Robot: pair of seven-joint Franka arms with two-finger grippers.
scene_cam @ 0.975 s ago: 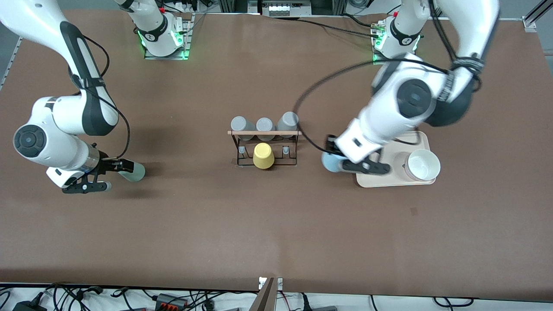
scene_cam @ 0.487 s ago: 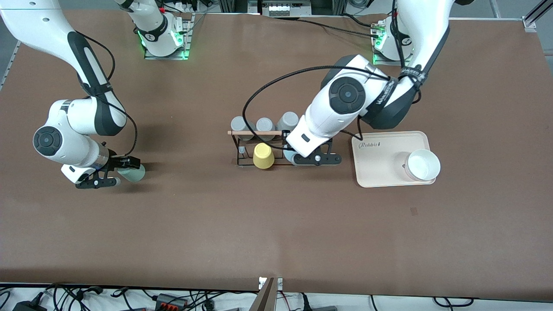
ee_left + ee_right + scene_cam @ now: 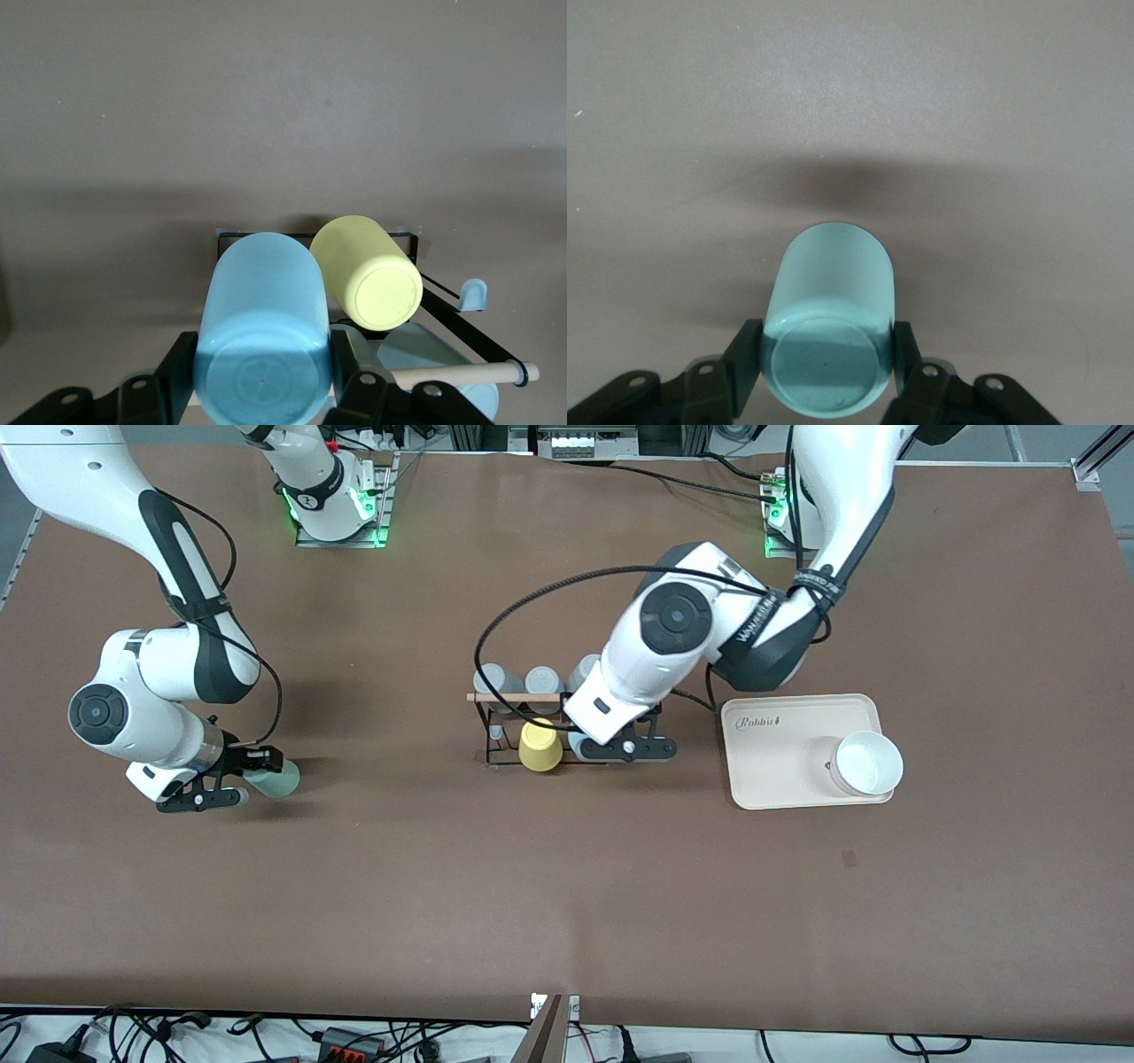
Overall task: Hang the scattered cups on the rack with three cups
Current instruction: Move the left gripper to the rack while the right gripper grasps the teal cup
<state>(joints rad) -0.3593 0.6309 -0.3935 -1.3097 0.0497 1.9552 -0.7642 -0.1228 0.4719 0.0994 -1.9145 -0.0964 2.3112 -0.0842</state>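
A light blue cup (image 3: 263, 336) is held upside down with my left gripper (image 3: 263, 394) shut on its base. In the front view this cup (image 3: 577, 742) and the left gripper (image 3: 592, 747) are over the black wire rack (image 3: 518, 698), at its end toward the left arm, beside a yellow cup (image 3: 539, 746). Toward the right arm's end of the table, the mint green cup (image 3: 276, 778) stands upside down. My right gripper (image 3: 241, 778) is shut on its base, with fingers against both sides of the cup (image 3: 830, 345).
Three grey cups (image 3: 542, 682) hang along the rack's wooden rod. A cream tray (image 3: 780, 779) with a white bowl (image 3: 868, 763) on it lies toward the left arm's end. The yellow cup (image 3: 368, 273) sits right next to the blue one.
My left arm has carried the blue cup from the tray's edge over to the rack. My right gripper has shut on the mint green cup.
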